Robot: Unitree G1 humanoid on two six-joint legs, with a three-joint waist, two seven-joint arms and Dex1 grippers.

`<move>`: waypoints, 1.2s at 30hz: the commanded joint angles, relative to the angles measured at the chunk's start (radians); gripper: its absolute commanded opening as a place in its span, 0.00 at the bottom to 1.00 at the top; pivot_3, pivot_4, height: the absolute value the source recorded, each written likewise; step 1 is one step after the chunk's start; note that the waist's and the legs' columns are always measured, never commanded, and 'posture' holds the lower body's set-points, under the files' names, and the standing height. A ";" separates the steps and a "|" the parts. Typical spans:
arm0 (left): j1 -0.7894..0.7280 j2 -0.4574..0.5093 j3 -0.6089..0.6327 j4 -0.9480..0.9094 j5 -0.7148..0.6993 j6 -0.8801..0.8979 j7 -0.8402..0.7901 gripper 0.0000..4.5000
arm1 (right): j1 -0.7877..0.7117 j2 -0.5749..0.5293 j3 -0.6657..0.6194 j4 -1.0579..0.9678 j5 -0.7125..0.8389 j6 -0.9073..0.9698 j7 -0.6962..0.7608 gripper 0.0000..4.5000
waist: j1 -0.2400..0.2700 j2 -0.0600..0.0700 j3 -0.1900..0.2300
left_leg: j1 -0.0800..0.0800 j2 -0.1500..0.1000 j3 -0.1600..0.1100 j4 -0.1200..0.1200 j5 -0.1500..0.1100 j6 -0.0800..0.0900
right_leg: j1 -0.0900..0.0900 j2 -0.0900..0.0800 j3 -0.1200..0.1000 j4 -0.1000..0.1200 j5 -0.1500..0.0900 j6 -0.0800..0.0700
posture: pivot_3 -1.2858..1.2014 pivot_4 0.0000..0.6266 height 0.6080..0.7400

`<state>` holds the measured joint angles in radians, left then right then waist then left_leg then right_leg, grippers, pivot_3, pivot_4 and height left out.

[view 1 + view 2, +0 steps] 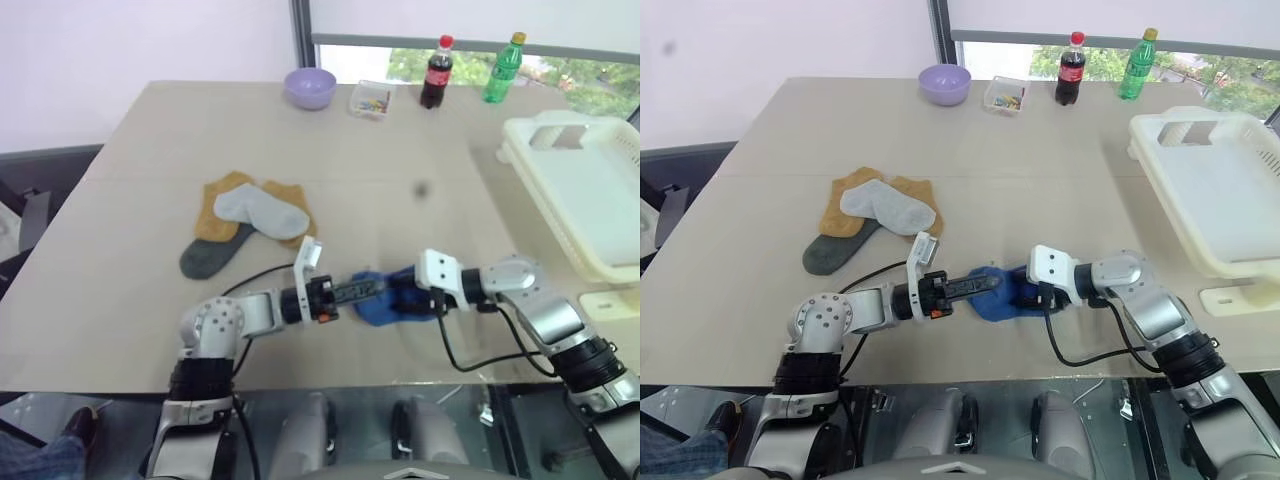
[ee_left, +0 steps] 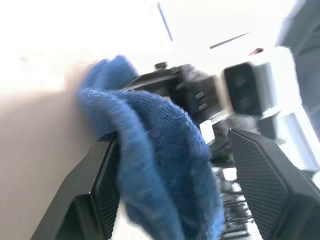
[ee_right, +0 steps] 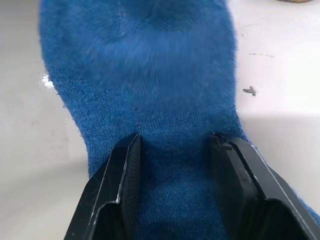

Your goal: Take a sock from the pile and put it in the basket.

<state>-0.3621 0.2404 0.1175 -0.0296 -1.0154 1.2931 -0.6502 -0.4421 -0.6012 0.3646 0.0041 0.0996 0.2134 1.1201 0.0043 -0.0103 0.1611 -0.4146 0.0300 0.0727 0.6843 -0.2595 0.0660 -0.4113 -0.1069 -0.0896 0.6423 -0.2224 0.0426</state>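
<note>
While the blue sock (image 1: 385,303) is lying on the table between the two arms low in the centre of the left eye view, the right gripper (image 1: 408,297) is standing open over its right part and the left gripper (image 1: 372,291) is reaching into it from the left. The pile (image 1: 245,222) is lying on the table (image 1: 400,160) left of centre, well apart; the basket (image 1: 585,195) is sitting at the right edge.

In the left wrist view, the left fingers (image 2: 260,185) are standing apart, with the sock (image 2: 155,160) showing between them and not pinched.

In the right wrist view, the right fingers (image 3: 122,185) are standing apart on the flat sock (image 3: 150,75).

Judging by this, the sock is already apart from the pile and is lying between the hands; next, one gripper needs a firm hold before carrying it right and over the basket rim.
</note>
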 commanded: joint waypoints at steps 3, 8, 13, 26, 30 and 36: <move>-0.016 -0.040 0.009 -0.032 -0.079 0.058 0.019 0.76 | -0.016 0.006 0.008 0.040 -0.048 0.027 -0.027 0.49 | 0.000 0.000 0.000 | 0.000 0.000 0.000 0.000 0.000 0.000 | 0.000 0.001 0.000 0.000 0.000 0.000 | 0.52 0.24 0.95; -0.018 -0.066 -0.005 -0.025 -0.073 0.050 0.043 0.76 | -0.026 0.004 -0.021 0.011 -0.024 0.065 -0.035 0.49 | 0.000 0.000 0.000 | -0.001 0.000 0.000 0.000 0.001 -0.002 | 0.000 0.002 0.000 0.000 0.000 0.000 | 0.52 0.24 0.95; -0.043 -0.102 0.018 0.007 -0.076 0.038 0.070 0.76 | -0.020 -0.007 -0.068 -0.099 0.043 0.206 -0.033 0.49 | 0.009 -0.001 0.003 | -0.002 0.000 0.000 0.000 0.001 -0.002 | 0.000 0.001 0.000 0.000 0.000 0.000 | 0.52 0.24 0.95; -0.011 -0.114 0.024 -0.019 -0.066 0.015 0.096 0.76 | 0.029 -0.033 -0.108 -0.211 0.100 0.357 -0.084 0.49 | 0.009 0.000 0.005 | -0.009 -0.004 -0.002 -0.001 0.002 -0.003 | -0.004 0.001 -0.003 -0.003 0.002 0.003 | 0.52 0.24 0.95; 0.031 -0.062 0.008 -0.076 -0.055 -0.008 0.065 0.76 | 0.022 -0.025 -0.101 -0.189 0.098 0.349 -0.098 0.49 | 0.008 0.000 0.005 | -0.009 -0.004 -0.002 -0.001 0.002 -0.003 | -0.004 0.002 -0.003 -0.003 0.002 0.003 | 0.52 0.24 0.95; 0.097 0.035 -0.126 -0.208 0.062 -0.167 -0.049 0.76 | 0.002 -0.007 -0.114 -0.171 0.108 0.359 -0.126 0.49 | 0.010 0.000 0.006 | -0.009 -0.004 -0.002 -0.001 0.002 -0.003 | -0.004 0.001 -0.003 -0.003 0.000 0.000 | 0.52 0.24 0.95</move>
<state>-0.2719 0.2703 0.0342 -0.1872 -0.9753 1.1711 -0.6589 -0.4213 -0.6105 0.2907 -0.1666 0.1966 0.5658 1.0094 0.0145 -0.0102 0.1667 -0.4239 0.0260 0.0706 0.6831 -0.2574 0.0625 -0.4155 -0.1057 -0.0928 0.6389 -0.2223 0.0424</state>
